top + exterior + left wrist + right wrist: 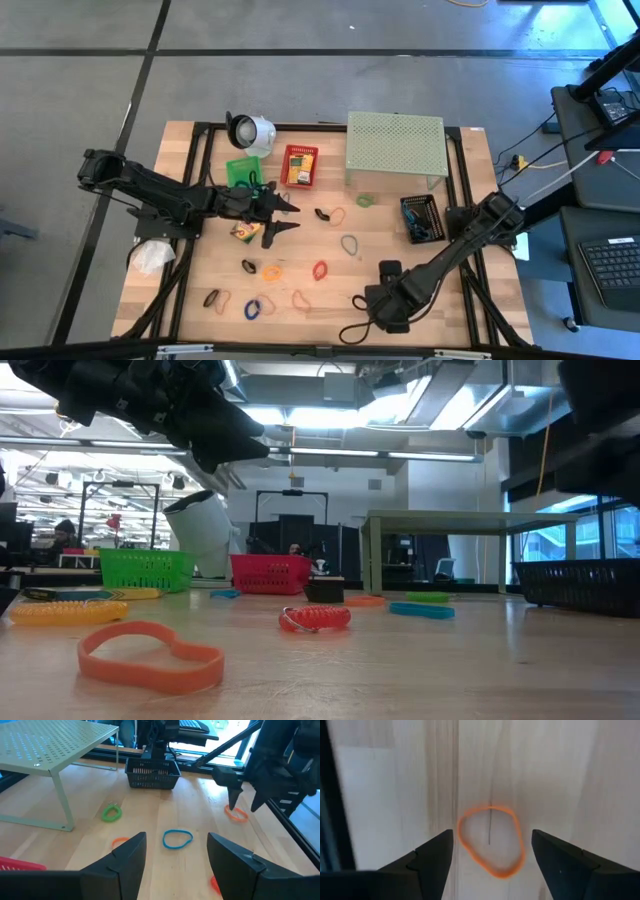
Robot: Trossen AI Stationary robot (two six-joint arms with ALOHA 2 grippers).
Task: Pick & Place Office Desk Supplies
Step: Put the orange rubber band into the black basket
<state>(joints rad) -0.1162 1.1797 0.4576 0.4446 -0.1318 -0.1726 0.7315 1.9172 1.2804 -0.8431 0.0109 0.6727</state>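
My right gripper (492, 839) points down, open, just above the table near its front edge. One finger stands on either side of an orange rubber-band loop (491, 840), which lies flat on the wood, and neither touches it. The left wrist view shows the same fingers (235, 795) over that loop (236, 814). My left gripper (290, 218) hovers open above the table's middle left, next to a crayon box (243, 232) lying on the wood. Blue (177, 839) and green (112, 813) loops lie ahead of it. Another crayon box sits in the red basket (300, 165).
A pale green perforated shelf (395, 145) stands at the back, with a black basket (422, 218) to its right front. A green basket (242, 168) and a white round object (250, 132) stand at the back left. Several more loops (320, 269) lie scattered over the front half.
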